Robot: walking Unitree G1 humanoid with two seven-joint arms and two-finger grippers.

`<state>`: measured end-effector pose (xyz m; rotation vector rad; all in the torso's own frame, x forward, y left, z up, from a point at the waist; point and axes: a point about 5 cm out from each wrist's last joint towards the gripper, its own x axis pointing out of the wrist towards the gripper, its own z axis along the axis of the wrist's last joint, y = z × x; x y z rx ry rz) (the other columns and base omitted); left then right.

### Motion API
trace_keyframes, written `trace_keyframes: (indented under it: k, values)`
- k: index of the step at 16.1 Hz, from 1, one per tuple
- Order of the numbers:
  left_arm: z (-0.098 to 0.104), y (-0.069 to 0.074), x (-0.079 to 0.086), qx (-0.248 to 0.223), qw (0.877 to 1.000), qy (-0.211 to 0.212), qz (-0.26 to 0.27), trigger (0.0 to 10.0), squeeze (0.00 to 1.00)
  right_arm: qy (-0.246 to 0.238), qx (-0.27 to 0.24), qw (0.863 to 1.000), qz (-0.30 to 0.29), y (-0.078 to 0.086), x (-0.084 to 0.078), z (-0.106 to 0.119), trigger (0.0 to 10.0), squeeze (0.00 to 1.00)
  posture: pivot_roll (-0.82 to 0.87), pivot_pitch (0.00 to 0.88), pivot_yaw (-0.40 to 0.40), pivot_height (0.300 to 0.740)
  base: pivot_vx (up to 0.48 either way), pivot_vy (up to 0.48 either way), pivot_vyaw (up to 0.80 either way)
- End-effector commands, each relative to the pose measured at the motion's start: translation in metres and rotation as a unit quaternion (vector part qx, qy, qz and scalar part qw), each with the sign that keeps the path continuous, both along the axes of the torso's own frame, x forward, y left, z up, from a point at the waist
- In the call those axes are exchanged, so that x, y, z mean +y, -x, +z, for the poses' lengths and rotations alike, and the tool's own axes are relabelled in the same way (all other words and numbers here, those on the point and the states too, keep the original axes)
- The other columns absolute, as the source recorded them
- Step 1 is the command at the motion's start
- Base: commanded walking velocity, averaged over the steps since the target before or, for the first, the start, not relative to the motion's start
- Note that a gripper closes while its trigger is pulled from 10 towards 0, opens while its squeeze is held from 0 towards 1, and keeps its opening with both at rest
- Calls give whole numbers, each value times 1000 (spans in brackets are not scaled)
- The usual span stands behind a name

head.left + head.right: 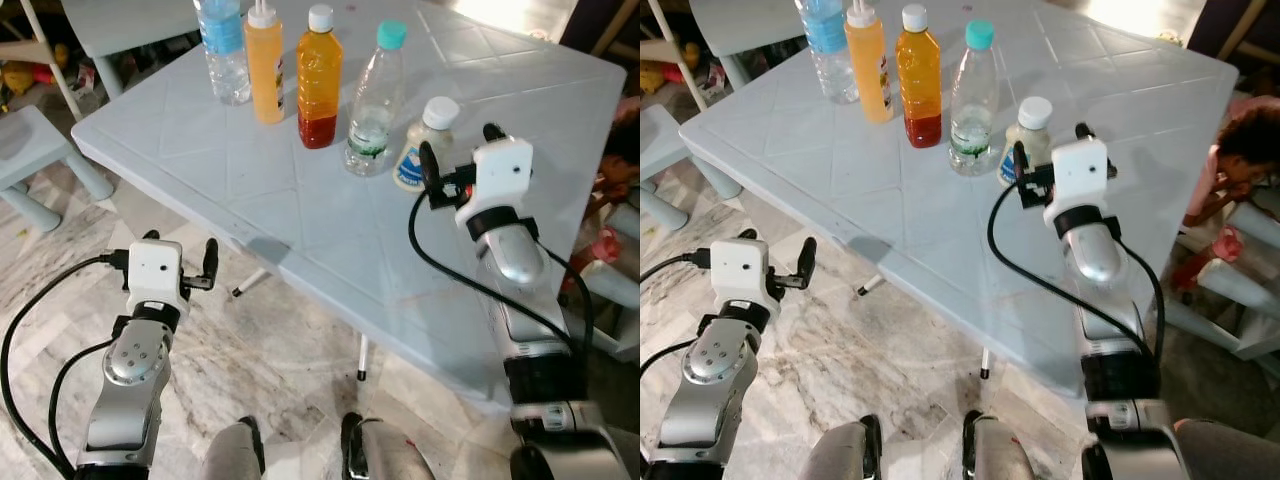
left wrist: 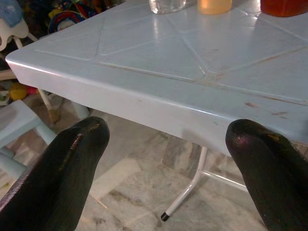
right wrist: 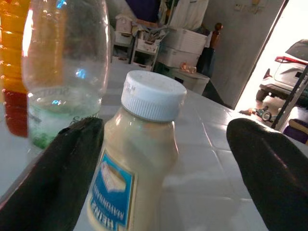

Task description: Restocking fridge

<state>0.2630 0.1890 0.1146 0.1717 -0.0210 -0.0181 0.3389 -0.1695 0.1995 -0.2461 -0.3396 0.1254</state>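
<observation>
Five bottles stand on the pale blue plastic table (image 1: 300, 220): a water bottle (image 1: 225, 50), a yellow squeeze bottle (image 1: 265, 65), an orange sauce bottle (image 1: 319, 85), a clear teal-capped bottle (image 1: 375, 105) and a small white-capped mayonnaise bottle (image 1: 425, 145). My right gripper (image 1: 458, 147) hovers over the table just in front of the mayonnaise bottle (image 3: 139, 159). It is open, with one finger on each side of the bottle and no contact showing. My left gripper (image 1: 180, 248) is open and empty, held at table-top height in front of the table's near edge (image 2: 159, 103).
A pale blue stool (image 1: 30, 150) stands to the left on the marble floor (image 1: 270, 350). A person (image 1: 1245, 150) sits low at the right past the table's edge. A thin white table leg (image 1: 362, 355) comes down near my feet (image 1: 300, 450).
</observation>
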Motion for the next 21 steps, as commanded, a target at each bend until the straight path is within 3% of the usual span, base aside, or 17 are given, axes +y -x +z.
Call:
trace_keyframes:
  k: [1,9,10,11,21]
  values:
    - [0,4,4,6,1000,-11,0,10000,0,6,-5,1000,5,-4,-2,3,10000,0,111,237,18,740,0,0,0]
    - [1,5,3,14,1000,-11,-5,10000,0,6,-1,999,37,-25,-1,15,10000,0,123,245,24,740,0,0,0]
    - [1,5,4,15,1000,-11,-5,10000,0,6,1,999,39,-27,-2,16,6902,0,124,244,24,740,0,0,0]
    - [1,5,3,16,1000,-11,-6,10000,0,10,2,999,41,-29,-3,16,196,0,125,244,24,740,0,0,0]
    - [-1,5,0,19,1000,-8,-12,10000,0,38,8,997,71,-38,0,16,0,0,123,231,16,740,0,0,0]
